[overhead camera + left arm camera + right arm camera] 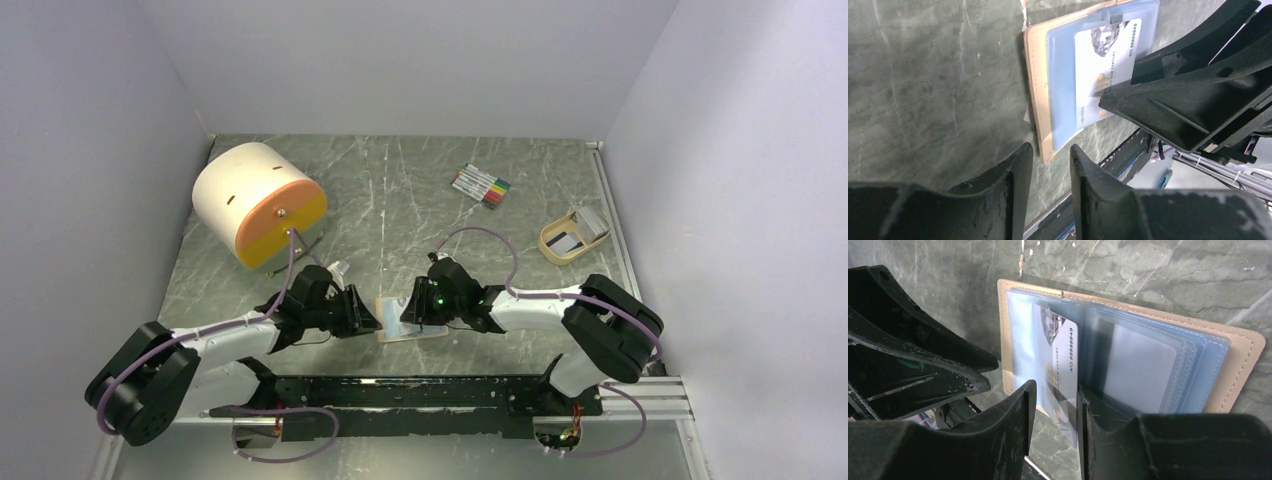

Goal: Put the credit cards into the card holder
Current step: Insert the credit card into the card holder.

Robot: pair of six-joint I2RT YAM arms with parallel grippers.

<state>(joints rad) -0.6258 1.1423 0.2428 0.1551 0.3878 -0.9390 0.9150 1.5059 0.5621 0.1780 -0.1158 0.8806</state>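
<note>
One credit card (pixel 1060 360) lies partly inside a sleeve of the open card holder (pixel 1238 355) on the desk (pixel 400 190), under the narrow right claw (pixel 1055 390), though I cannot tell whether that claw grips it, while the left claw (pixel 1050 150), narrow and empty, sits beside the holder, and other cards (pixel 588 222) seemingly remain in the tray (pixel 552 250).
</note>
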